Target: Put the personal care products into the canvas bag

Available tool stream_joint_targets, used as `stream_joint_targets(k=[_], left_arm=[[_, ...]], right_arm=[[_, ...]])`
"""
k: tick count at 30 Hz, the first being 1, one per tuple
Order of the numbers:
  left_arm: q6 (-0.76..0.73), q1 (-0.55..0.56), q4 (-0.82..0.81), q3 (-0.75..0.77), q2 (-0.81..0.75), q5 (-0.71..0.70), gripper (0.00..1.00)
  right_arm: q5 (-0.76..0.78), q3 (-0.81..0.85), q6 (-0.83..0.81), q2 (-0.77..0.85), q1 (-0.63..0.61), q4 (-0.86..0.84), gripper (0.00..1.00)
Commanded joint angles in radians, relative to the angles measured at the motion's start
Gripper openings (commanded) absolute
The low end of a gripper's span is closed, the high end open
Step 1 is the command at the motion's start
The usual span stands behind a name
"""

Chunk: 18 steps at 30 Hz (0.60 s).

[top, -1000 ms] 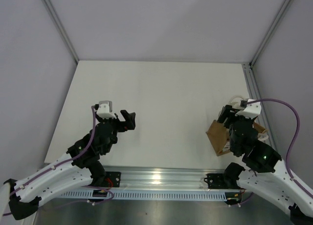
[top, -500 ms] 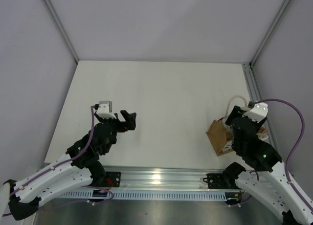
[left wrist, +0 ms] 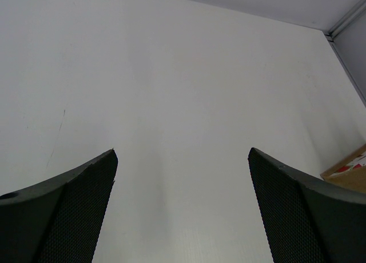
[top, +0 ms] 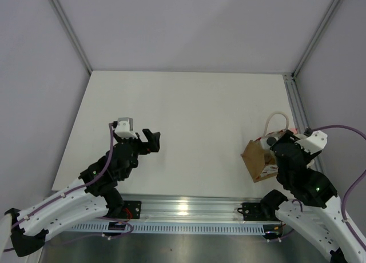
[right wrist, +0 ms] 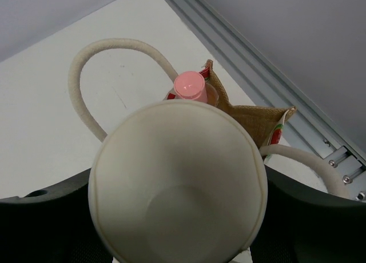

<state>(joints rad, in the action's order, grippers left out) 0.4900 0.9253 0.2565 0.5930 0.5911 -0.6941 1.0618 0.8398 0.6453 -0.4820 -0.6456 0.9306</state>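
Note:
My right gripper (right wrist: pixel 178 223) is shut on the squat pale cylinder (right wrist: pixel 177 183), whose round end fills the right wrist view. It hangs just above the mouth of the tan canvas bag (right wrist: pixel 251 117). The orange bottle's pink cap (right wrist: pixel 189 85) shows inside the bag. The bag (top: pixel 255 160) stands at the right edge of the table, with a cream handle (top: pixel 275 122) looped up behind it. My right gripper (top: pixel 274 146) is over it. My left gripper (top: pixel 151 140) is open and empty above bare table (left wrist: pixel 182 155). The amber and clear bottles are hidden.
An aluminium rail (top: pixel 296 106) runs along the table's right edge, right beside the bag. Grey walls enclose the table on three sides. A corner of the bag (left wrist: pixel 350 172) shows at the right edge of the left wrist view.
My right arm has swung right and back toward the near edge with the cylinder, uncovering the bag's far handle. The left arm has barely moved.

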Motion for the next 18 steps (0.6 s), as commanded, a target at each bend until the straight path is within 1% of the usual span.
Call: stream_joint_targets(k=[1, 12, 18], left_arm=[[0.016, 0.0, -0.02, 0.028, 0.0, 0.005, 0.99], [0.016, 0.0, -0.02, 0.03, -0.007, 0.007, 0.99], [0.016, 0.0, -0.02, 0.028, -0.007, 0.004, 0.99]], right_arm=[[0.075, -0.016, 0.065, 0.014, 0.004, -0.076, 0.0], [0.063, -0.079, 0.113, -0.006, 0.004, -0.098, 0.0], [0.059, -0.079, 0.214, -0.038, 0.004, 0.002, 0.0]])
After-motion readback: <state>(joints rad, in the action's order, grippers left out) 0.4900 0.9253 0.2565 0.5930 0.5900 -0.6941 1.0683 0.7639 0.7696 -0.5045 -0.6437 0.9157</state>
